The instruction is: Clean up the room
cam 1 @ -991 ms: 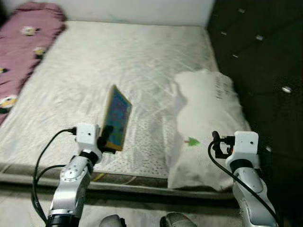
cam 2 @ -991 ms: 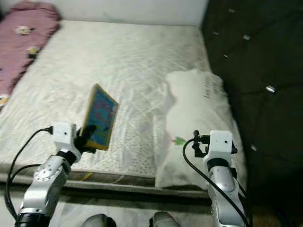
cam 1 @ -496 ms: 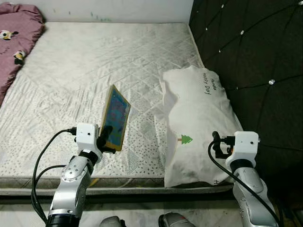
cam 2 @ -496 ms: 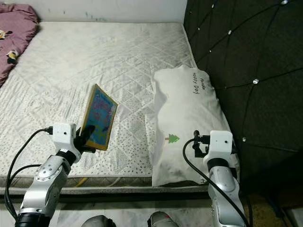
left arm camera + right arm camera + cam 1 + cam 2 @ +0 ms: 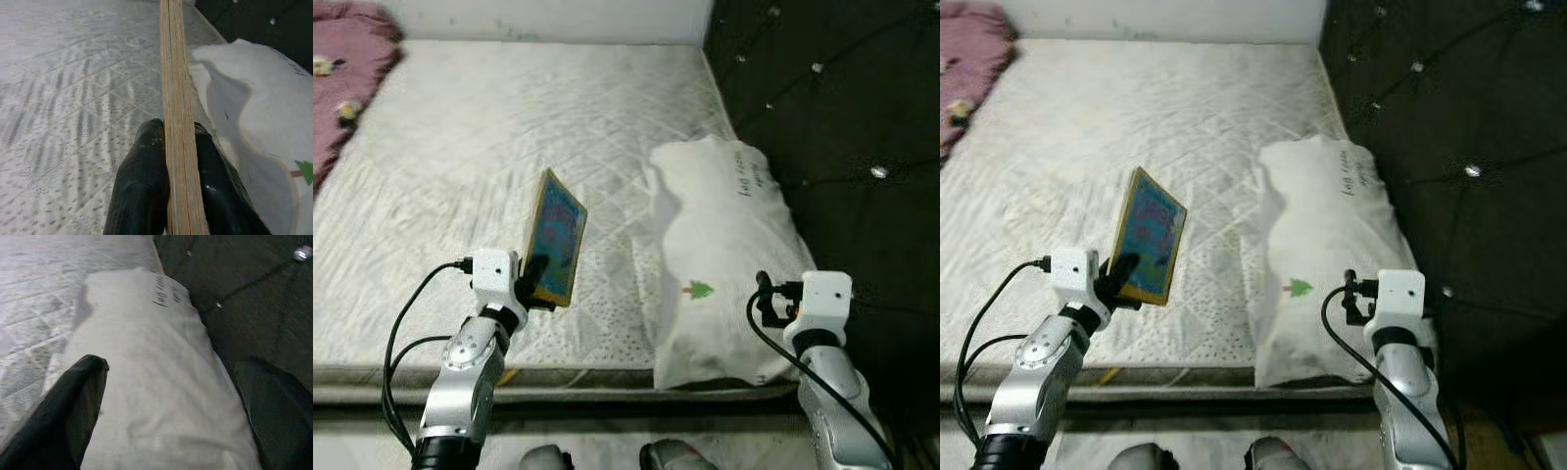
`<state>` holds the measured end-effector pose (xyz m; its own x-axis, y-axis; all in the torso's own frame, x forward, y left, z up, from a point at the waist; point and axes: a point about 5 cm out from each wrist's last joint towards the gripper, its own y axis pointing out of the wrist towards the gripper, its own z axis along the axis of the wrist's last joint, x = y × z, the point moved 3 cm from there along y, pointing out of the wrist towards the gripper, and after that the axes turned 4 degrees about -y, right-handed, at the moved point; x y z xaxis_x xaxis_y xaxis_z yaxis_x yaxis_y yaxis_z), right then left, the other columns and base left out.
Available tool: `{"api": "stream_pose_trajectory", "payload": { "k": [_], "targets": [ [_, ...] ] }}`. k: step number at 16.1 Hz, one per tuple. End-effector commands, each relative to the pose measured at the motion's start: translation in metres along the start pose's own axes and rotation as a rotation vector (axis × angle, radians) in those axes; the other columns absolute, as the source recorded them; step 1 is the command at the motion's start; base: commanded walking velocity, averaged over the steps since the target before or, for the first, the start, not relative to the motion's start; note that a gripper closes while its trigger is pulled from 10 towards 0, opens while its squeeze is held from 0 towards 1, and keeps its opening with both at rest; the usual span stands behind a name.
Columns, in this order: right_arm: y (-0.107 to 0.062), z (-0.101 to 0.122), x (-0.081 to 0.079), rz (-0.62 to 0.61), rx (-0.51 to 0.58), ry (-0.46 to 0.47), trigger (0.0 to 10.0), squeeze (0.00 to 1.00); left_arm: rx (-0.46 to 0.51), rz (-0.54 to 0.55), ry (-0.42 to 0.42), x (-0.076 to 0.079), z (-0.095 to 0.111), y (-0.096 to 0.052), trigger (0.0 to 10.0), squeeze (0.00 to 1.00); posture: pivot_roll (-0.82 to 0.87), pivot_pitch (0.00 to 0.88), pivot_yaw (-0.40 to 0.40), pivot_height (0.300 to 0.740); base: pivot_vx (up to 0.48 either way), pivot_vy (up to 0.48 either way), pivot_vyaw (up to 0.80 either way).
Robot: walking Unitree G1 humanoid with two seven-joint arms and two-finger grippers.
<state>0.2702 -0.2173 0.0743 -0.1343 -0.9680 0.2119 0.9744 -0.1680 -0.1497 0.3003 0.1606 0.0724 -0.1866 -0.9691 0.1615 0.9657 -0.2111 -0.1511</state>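
Observation:
My left gripper [image 5: 536,282] is shut on the lower edge of a thin picture book [image 5: 556,237] with a yellow border and a blue cover, held upright above the near part of the mattress [image 5: 509,127]. The left wrist view looks along the book's edge [image 5: 175,98], pinched between the two black fingers [image 5: 142,181]. My right gripper [image 5: 762,299] hovers open over the near end of a white pillow [image 5: 720,245] with a small green tree print. In the right wrist view the pillow [image 5: 146,372] lies between the spread fingers [image 5: 73,401].
A pink blanket [image 5: 342,59] with small figures lies at the bed's far left. A dark tufted headboard [image 5: 842,127] runs along the right side. The mattress's front edge [image 5: 558,377] is just ahead of my feet [image 5: 671,455].
The camera view has shifted slightly and turned blurrier. Both arms keep the same pose, the left still holding the book upright.

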Motion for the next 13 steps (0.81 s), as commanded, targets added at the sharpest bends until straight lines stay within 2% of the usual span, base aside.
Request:
{"api": "stream_pose_trajectory", "payload": {
  "k": [1,10,12,13],
  "targets": [
    [-0.0005,-0.0033,-0.0002,0.006,-0.015,-0.001,10.0,0.0,0.005,0.011,0.0,-0.0047,0.0015,-0.0017,10.0,0.0,-0.13,0.085,-0.002,0.74,0.0,0.48,0.0],
    [-0.0002,-0.0038,0.0003,0.002,-0.019,-0.003,10.0,0.0,0.003,0.009,0.001,-0.0042,0.0012,-0.0013,10.0,0.0,-0.13,0.082,-0.001,0.74,0.0,0.467,0.0],
    [0.0003,-0.0036,0.0004,0.003,-0.019,-0.004,10.0,0.0,0.017,0.004,0.001,-0.0035,0.003,-0.0012,10.0,0.0,-0.13,0.082,-0.003,0.74,0.0,0.0,0.0],
    [0.0005,-0.0038,0.0001,0.004,-0.021,-0.005,10.0,0.0,0.025,-0.007,0.001,-0.0027,0.0042,-0.0013,10.0,0.0,-0.13,0.083,-0.003,0.74,0.0,0.0,-0.64]
  ]
}}
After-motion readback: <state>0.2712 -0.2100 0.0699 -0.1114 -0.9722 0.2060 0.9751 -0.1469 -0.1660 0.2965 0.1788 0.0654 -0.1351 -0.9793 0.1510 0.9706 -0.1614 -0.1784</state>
